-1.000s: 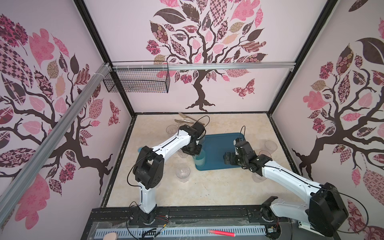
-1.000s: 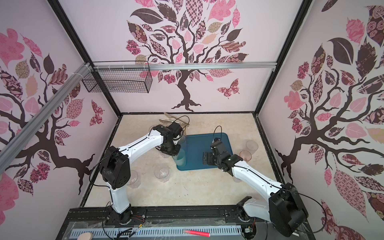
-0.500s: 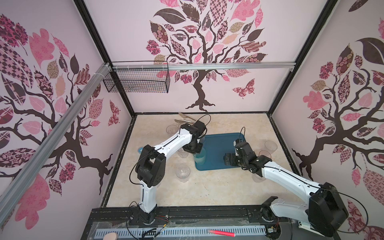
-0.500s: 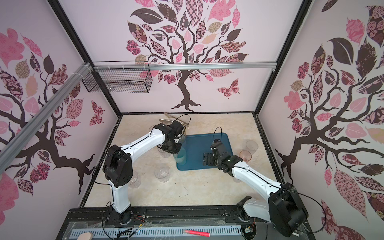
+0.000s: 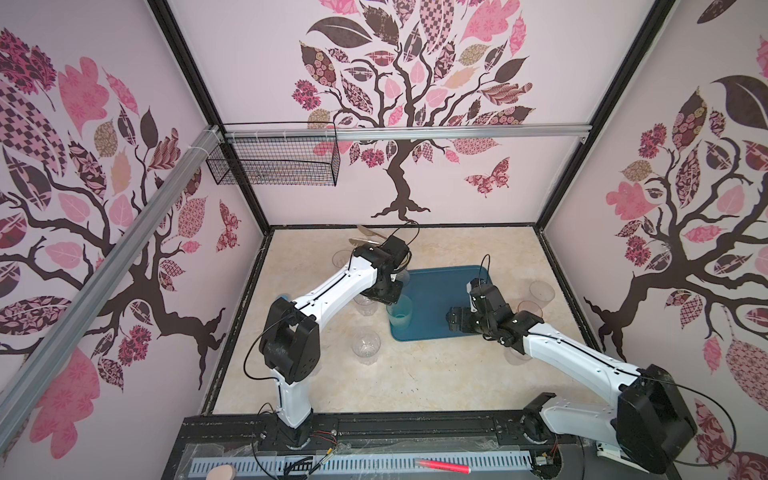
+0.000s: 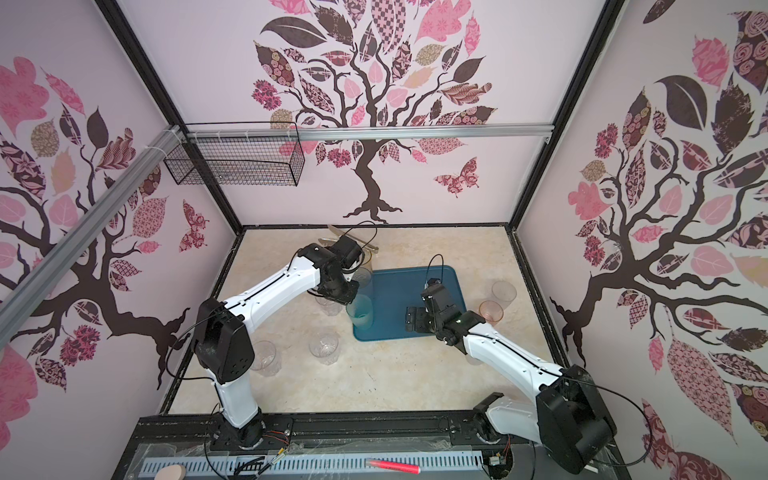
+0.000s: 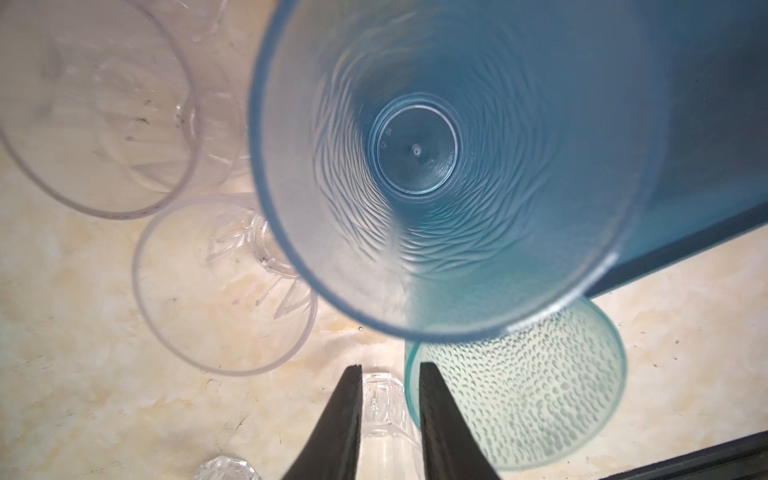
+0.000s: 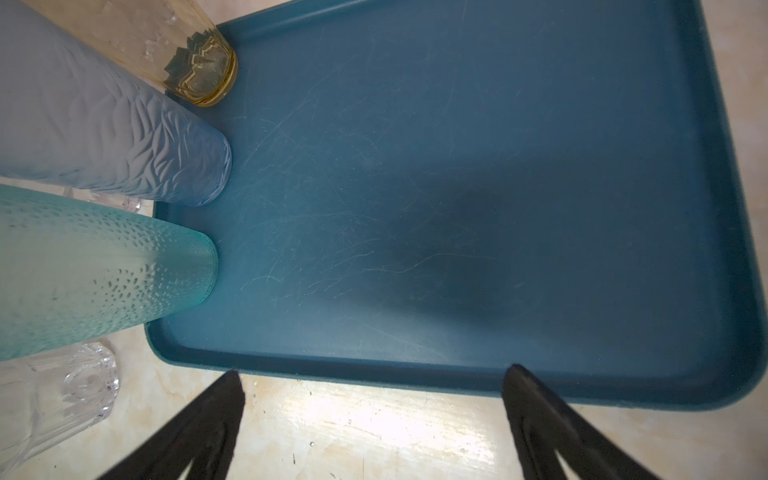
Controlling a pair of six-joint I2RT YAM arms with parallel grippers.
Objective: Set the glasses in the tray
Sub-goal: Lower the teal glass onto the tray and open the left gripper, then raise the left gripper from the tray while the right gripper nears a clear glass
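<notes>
Beige tabletop, tree-papered walls, in both top views teal tumbler at tray's near-left corner, left arm hiding its jaws, left wrist view, left gripper narrowly parted, empty, beside ribbed blue tumbler, right wrist view, right gripper spread wide, empty, amber tumbler cropped.

Both top views look from high at the front, down and toward the back wall, far enough to take in the whole table. The left wrist camera looks straight down, very near, into the blue glass. The right wrist camera looks down on the tray from close by. Both wrist views share the blue glass, the teal glass and a tray edge.
</notes>
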